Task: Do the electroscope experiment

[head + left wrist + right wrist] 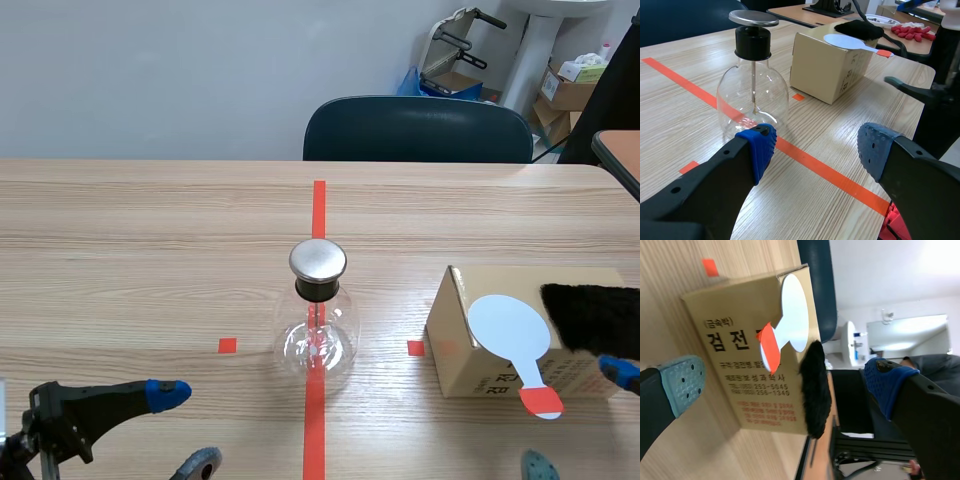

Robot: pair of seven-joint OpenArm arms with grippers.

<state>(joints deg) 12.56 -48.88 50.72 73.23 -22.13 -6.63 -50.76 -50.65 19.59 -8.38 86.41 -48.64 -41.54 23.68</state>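
"Electroscope [318, 315] position?"
"Mid-desk [150, 250], near the cardboard box [455, 348]. Left end effector [815, 147] and right end effector [785, 382] both gape empty; right should pinch the box-top white paddle [508, 325] by its red handle."

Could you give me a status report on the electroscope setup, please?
Left tool open, empty, by clear glass flask electroscope with metal cap. Right tool open, facing brown cardboard box carrying white round paddle and black fur. Nothing blocking either.
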